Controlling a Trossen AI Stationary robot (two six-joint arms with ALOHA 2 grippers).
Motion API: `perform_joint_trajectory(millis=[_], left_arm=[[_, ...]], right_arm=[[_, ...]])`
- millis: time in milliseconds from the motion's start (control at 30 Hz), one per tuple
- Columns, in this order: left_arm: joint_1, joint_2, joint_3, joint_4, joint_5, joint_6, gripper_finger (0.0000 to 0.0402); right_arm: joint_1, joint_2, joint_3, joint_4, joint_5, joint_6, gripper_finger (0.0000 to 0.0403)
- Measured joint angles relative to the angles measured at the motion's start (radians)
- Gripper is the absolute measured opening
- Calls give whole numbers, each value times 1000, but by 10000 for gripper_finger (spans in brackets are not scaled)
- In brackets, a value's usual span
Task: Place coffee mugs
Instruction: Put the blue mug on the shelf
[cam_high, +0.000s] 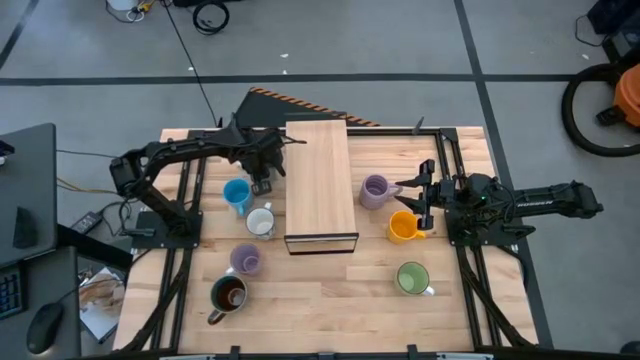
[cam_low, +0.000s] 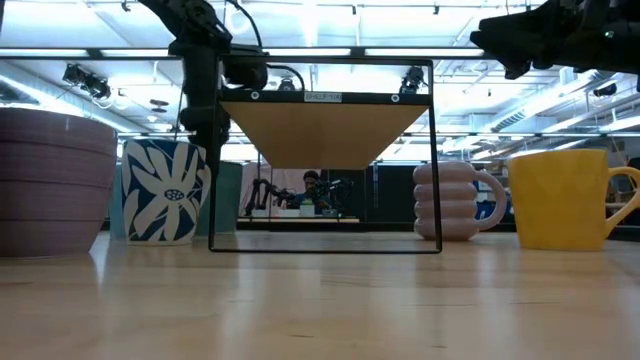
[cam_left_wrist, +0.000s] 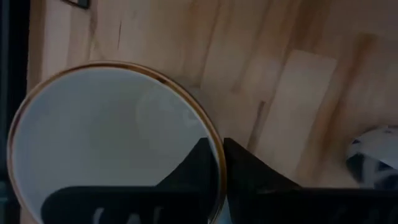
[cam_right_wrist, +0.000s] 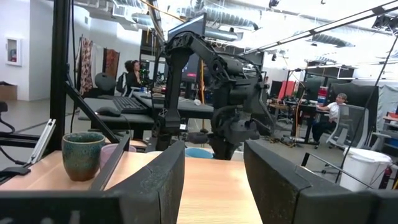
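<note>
My left gripper (cam_high: 262, 183) hangs fingers-down just left of the wooden shelf, shut on a pale mug with a brown rim (cam_left_wrist: 112, 143), which shows pale teal in the low view (cam_low: 230, 195). On the table to its left and nearer stand a blue mug (cam_high: 237, 195), a white flowered mug (cam_high: 261, 222), a lilac mug (cam_high: 246, 260) and a dark olive mug (cam_high: 228, 293). My right gripper (cam_high: 418, 196) is open and empty. It hovers high between a second lilac mug (cam_high: 375, 190) and the orange mug (cam_high: 403, 227). The green mug (cam_high: 412, 278) stands nearer. My left gripper (cam_left_wrist: 221, 146) has the pale mug by its rim (cam_left_wrist: 219, 163). One finger (cam_left_wrist: 196, 165) is inside the cup and the other (cam_left_wrist: 252, 177) is outside the wall. The fingers come from above, pointing down. The mug is upright; in the low view its base sits at table level.
The wooden shelf on a black frame (cam_high: 320, 185) stands in the middle of the table, close to the held mug. Black rails run along the table's left (cam_high: 185, 215) and right (cam_high: 450, 160) sides. Bare wood lies near the front edge (cam_high: 330, 305). People sit in the room beyond (cam_right_wrist: 134, 71).
</note>
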Motion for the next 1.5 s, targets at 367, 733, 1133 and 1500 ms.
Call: perform_joint_trajectory(millis=[367,733,1133,1500], left_arm=[[54,-3,321,-159,-31,197,34],[49,2,580,-284,-63,182,37],[-18,296,920,-454,-22,149,38],[10,484,1160,-589,19,168,38]], right_arm=[[0,0,0,-19,16,-34,171],[-35,0,2,1,53,-86,171],[-65,37,68,-112,-36,-63,171],[-65,38,68,-114,-27,-60,171]])
